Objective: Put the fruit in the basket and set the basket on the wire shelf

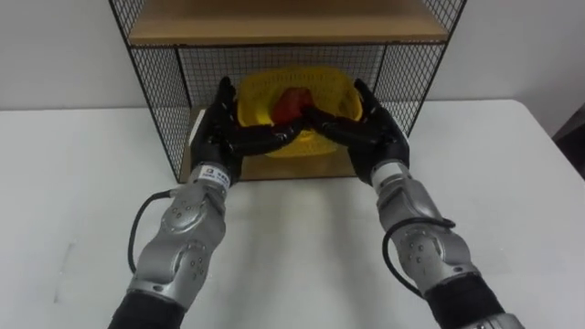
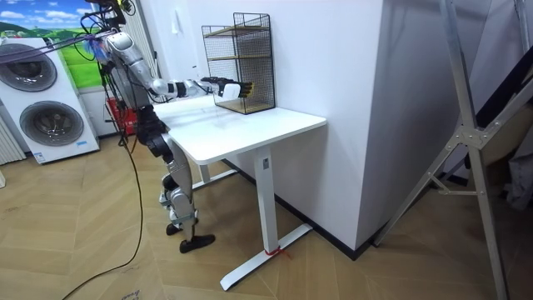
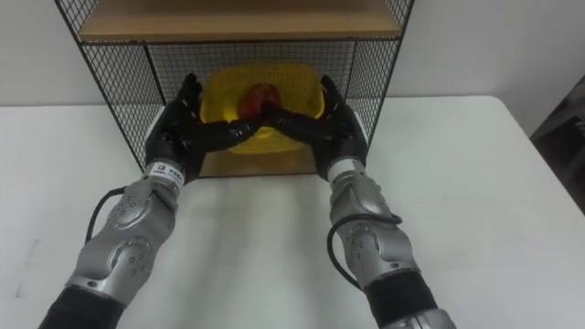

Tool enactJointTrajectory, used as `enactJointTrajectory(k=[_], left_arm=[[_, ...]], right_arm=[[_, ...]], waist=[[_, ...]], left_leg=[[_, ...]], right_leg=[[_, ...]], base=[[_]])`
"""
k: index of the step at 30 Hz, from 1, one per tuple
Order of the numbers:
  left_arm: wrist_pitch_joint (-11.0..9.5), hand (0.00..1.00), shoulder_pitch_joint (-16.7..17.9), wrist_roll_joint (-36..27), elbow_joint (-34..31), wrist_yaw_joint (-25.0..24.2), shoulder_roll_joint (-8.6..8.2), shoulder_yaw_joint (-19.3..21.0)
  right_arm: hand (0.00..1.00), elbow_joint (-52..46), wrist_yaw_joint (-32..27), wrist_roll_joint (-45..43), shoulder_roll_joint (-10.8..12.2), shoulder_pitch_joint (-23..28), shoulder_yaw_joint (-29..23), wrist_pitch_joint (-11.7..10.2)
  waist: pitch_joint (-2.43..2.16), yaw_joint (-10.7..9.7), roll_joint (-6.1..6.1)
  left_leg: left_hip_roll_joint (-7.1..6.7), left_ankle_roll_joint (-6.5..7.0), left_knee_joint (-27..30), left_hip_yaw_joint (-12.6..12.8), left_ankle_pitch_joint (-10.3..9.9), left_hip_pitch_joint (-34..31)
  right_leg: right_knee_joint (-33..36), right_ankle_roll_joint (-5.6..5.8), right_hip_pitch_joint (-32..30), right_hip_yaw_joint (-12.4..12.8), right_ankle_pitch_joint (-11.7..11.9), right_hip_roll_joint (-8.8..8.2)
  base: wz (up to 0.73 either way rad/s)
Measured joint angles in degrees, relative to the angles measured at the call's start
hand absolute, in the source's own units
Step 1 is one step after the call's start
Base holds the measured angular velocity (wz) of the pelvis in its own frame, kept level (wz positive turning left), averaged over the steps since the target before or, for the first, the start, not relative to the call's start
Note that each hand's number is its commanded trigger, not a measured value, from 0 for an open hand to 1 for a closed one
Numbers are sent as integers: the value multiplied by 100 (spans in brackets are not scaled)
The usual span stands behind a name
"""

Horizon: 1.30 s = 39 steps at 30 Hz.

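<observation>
**Seating the basket: where it could still go wrong**

The red fruit [image 1: 291, 102] lies inside the yellow basket [image 1: 260, 90], and the basket stands on the bottom board of the wire shelf [image 1: 160, 100], under the upper board. By the look of it, the placing is nearly done.

Both hands are brought together and hold nothing. The left hand [image 1: 228, 132] and right hand [image 1: 370, 128] lay nearly straight fingers across the basket's front, the tips meeting in the middle and the thumbs raised beside its rim.

The main risk, as I judge it, is in the withdrawal. A fingertip caught in the basket's open weave would drag it forward off the board, perhaps tipping it and spilling the fruit onto the desk [image 1: 292, 247]. Each hand is close to a wire side wall, so a sideways pull could hook the mesh and shift the whole shelf. A harder push could slide the shelf itself back.

The robot stands at the desk's edge with both arms stretched out, which leaves little margin for fine correction.
</observation>
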Motion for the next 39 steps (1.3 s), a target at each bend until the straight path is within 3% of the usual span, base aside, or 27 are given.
enactJointTrajectory(k=[5,9,12,16,22,25,31,34,39], left_arm=[[319,0,-406,-178,250,228,-71,208],[575,0,-819,-197,750,339,-81,350],[723,0,-944,-196,913,369,-83,436],[860,0,-1006,-193,1057,393,-86,499],[933,0,-1093,-253,1053,531,-109,556],[993,0,-1248,-191,1031,582,-109,610],[1034,0,-1221,-194,1030,570,-95,602],[1045,0,-1186,-194,1013,569,-94,602],[1063,0,-1023,-194,547,560,0,582]], right_arm=[[0,260,-157,7,8,-412,-70,224],[0,666,-179,214,59,-656,-152,423],[0,706,-179,247,60,-671,-224,559],[0,727,-178,433,57,-720,-299,564],[0,851,-178,436,58,-794,-328,573],[0,850,-178,402,40,-794,-388,688],[0,846,-167,376,3,-794,-414,747],[0,844,-162,355,-5,-793,-445,754],[0,676,-170,352,-11,-765,-472,755]], waist=[[3,2,56],[-29,9,149],[-29,12,186],[-30,5,185],[-33,1,180],[-52,5,166],[-55,8,163],[-139,8,137],[-172,-7,106]], left_leg=[[6,-15,-27,-2,23,-18],[6,-20,-33,-7,33,14],[5,-22,-35,-18,42,29],[5,-24,-38,-17,44,27],[6,-24,-39,-5,46,26],[6,-25,-39,3,46,-17],[8,-24,-37,-3,49,46],[9,-25,-44,-8,49,70],[8,-25,-50,-21,49,127]], right_leg=[[-1,-16,-39,4,15,10],[5,-18,-19,7,17,13],[5,-19,-14,7,16,13],[8,-19,-22,7,17,14],[13,-22,-28,9,18,13],[17,-22,-68,12,18,13],[18,-27,-3,20,21,16],[15,-26,17,21,20,18],[1,-27,74,14,21,17]], base=[[0],[0],[0],[0],[0],[0],[0],[0],[0]])
